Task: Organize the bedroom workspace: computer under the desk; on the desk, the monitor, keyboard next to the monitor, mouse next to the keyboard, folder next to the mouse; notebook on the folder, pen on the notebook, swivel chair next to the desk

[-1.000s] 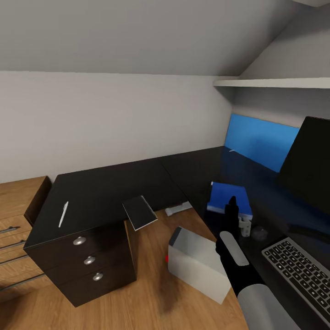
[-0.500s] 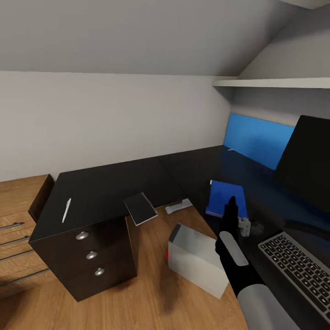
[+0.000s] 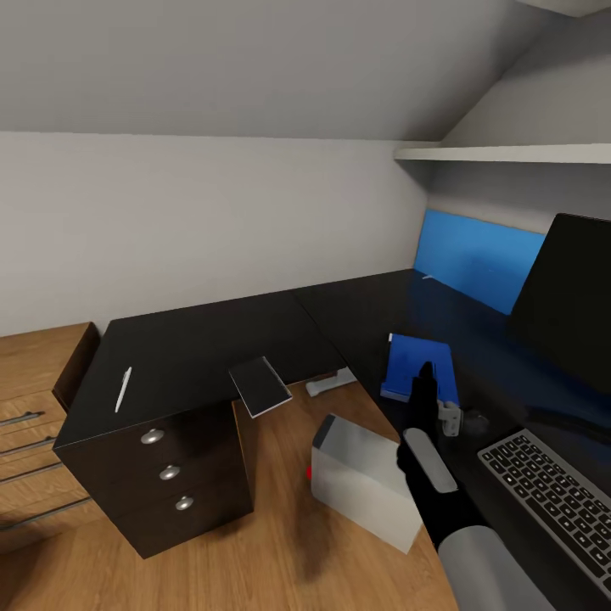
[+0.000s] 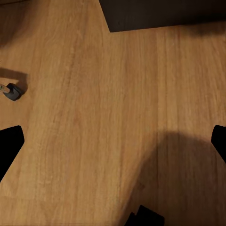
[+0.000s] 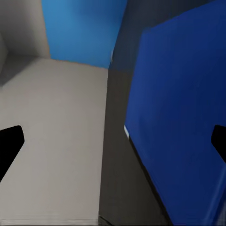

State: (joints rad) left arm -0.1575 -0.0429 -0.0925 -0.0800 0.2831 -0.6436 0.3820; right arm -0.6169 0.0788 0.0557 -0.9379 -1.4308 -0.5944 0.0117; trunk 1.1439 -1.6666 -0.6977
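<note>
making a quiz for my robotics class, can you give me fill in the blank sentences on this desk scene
1. The folder lying flat on the desk is coloured ____.
2. The computer stands on the wooden ____.
3. The drawers under the desk's end carry ____ round silver knobs.
4. The white pen lies on top of the ____.

Missing words: blue; floor; three; desk

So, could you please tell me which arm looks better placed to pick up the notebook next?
Probably the right: its gripper hovers over the desk by the folder, with the notebook off to its left. The left gripper faces bare floor.
</note>
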